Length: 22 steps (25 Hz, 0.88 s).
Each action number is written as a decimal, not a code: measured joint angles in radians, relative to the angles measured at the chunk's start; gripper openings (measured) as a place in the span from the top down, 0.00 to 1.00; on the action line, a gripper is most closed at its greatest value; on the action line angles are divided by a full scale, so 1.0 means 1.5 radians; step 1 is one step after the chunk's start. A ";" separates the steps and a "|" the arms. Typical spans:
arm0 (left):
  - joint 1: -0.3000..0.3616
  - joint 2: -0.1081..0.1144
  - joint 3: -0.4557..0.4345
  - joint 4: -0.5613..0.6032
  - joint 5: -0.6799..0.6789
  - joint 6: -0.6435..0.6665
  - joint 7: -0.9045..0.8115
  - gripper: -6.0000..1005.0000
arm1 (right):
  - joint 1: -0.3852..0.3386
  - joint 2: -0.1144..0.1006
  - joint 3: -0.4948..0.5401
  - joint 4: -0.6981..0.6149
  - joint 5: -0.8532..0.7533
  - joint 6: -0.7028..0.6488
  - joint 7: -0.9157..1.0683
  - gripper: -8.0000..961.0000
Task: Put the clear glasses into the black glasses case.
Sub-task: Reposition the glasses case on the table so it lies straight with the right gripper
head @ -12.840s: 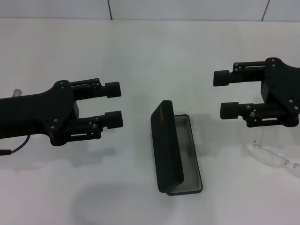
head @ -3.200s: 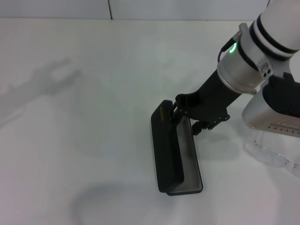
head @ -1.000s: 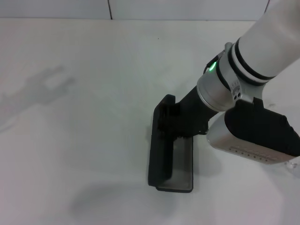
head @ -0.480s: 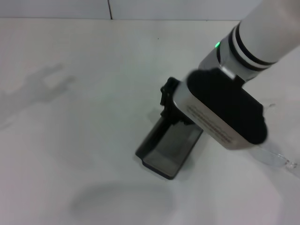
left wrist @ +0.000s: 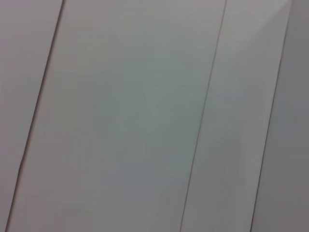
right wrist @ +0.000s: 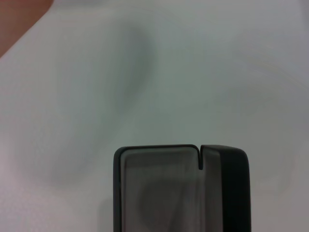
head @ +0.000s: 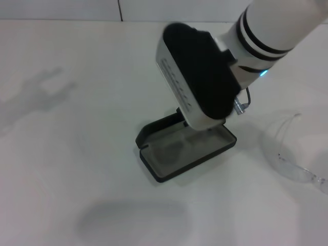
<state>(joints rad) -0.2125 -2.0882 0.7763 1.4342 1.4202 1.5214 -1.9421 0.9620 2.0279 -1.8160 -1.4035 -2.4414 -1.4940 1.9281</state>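
Note:
The black glasses case lies open in the middle of the table, its grey lining facing up and its lid folded back on the far side. My right arm's wrist hangs directly over the case's far edge and hides the right gripper. The right wrist view shows one end of the open case close below, with nothing inside that end. The clear glasses lie on the table to the right of the case, apart from it. The left arm is out of the head view.
The white table runs out to the left and front of the case, with shadows on it. A tiled wall borders the far edge. Only pale wall panels fill the left wrist view.
The case has swung from lengthwise to nearly crosswise and its lid has dropped further back. My right arm has turned and come down over it. The glasses stayed put.

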 joint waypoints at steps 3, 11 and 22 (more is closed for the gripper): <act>-0.003 0.000 0.000 0.000 -0.007 0.000 0.017 0.33 | 0.019 0.000 0.000 0.002 0.000 -0.015 0.078 0.78; -0.002 0.000 0.000 0.000 -0.018 0.001 0.049 0.33 | 0.057 0.000 -0.003 0.022 0.000 -0.052 0.233 0.77; 0.017 0.000 0.001 -0.001 -0.046 0.041 0.087 0.33 | 0.149 0.000 -0.046 0.120 -0.005 -0.075 0.393 0.77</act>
<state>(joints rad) -0.1868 -2.0885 0.7774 1.4326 1.3514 1.5827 -1.8115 1.1860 2.0279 -1.8857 -1.2230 -2.4487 -1.6060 2.5180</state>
